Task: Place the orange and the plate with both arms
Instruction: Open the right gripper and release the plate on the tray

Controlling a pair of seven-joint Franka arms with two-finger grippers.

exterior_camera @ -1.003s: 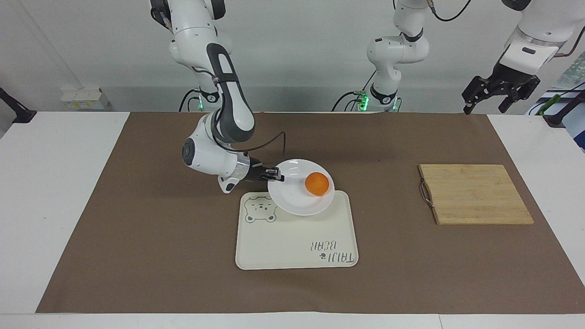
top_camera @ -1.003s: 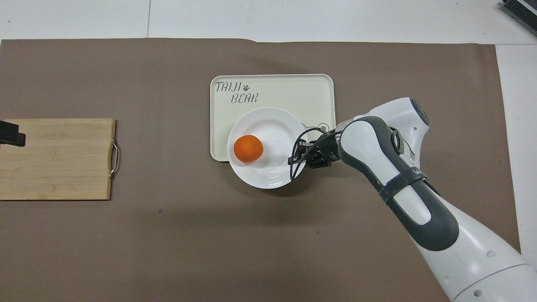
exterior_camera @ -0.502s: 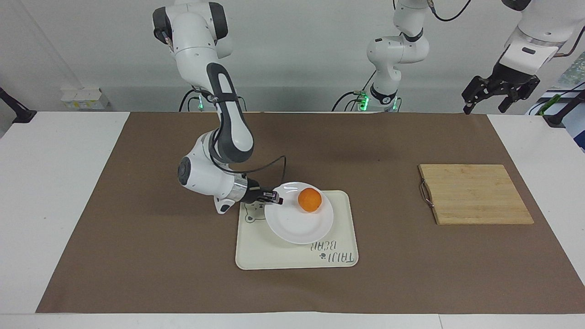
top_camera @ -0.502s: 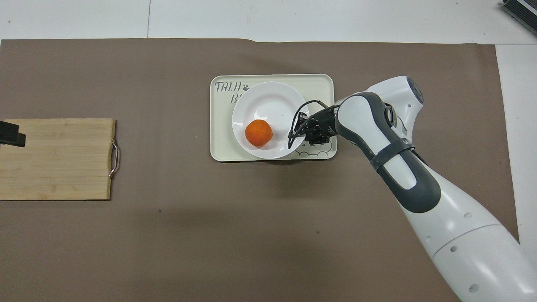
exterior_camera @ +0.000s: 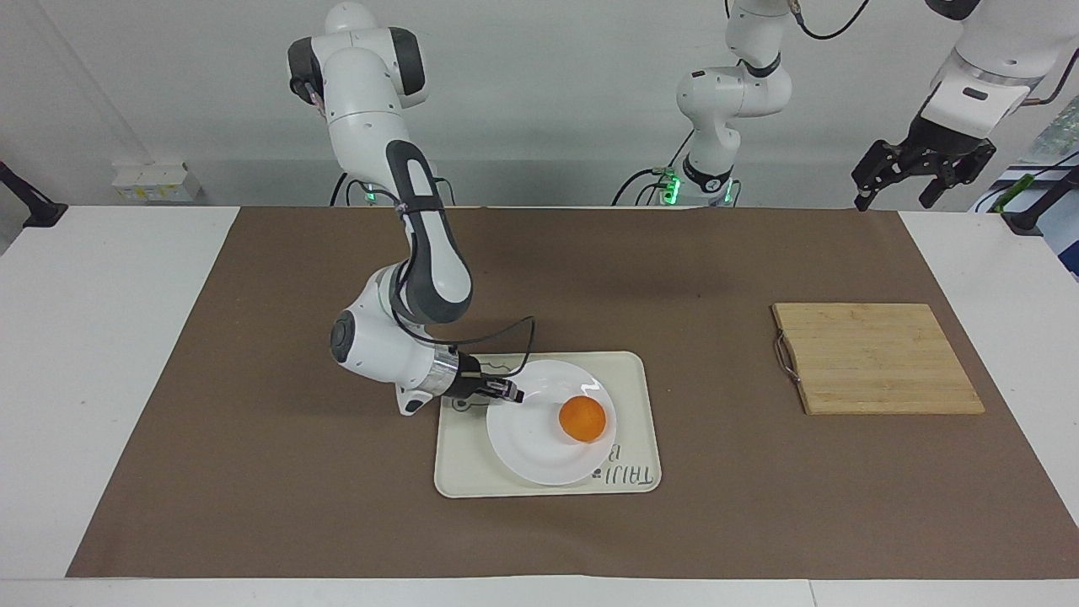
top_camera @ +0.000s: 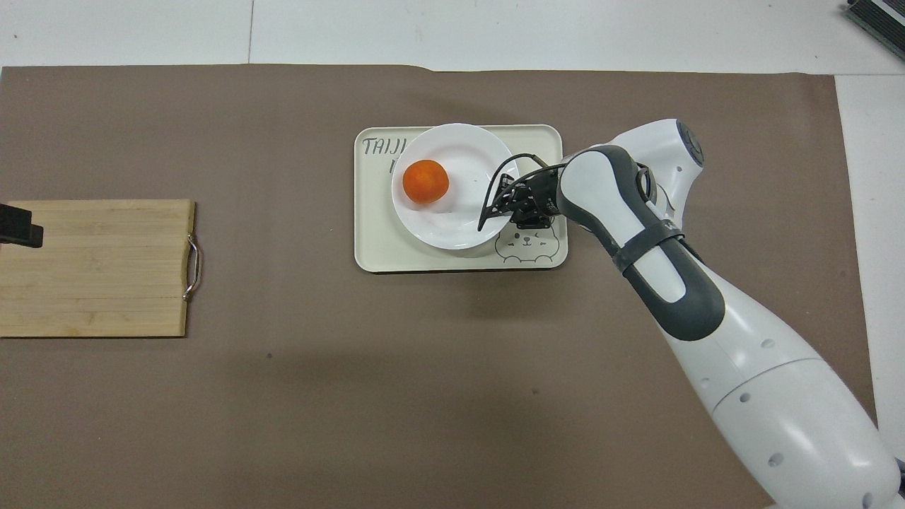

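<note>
- Since a second ago, the plate has travelled from overhanging the tray's robot-side edge to resting fully on the tray, away from that edge.
- The orange has stayed on the plate throughout and now sits toward the plate's rim on the left arm's side.
- The right gripper is at the plate's rim on the right arm's side; whether its fingers pinch the rim or have begun to let go cannot be told.
- The left gripper waits in the air above the table at the left arm's end, fingers spread, holding nothing.
- The tray's lettering read "TAIJI BEAR" earlier; the plate now covers much of it, leaving "TAIJ" and a fragment of the second word.
- The bear drawing at the tray's robot-side corner is uncovered again.
- A wooden cutting board with a metal handle lies toward the left arm's end of the brown mat, unchanged.
</note>
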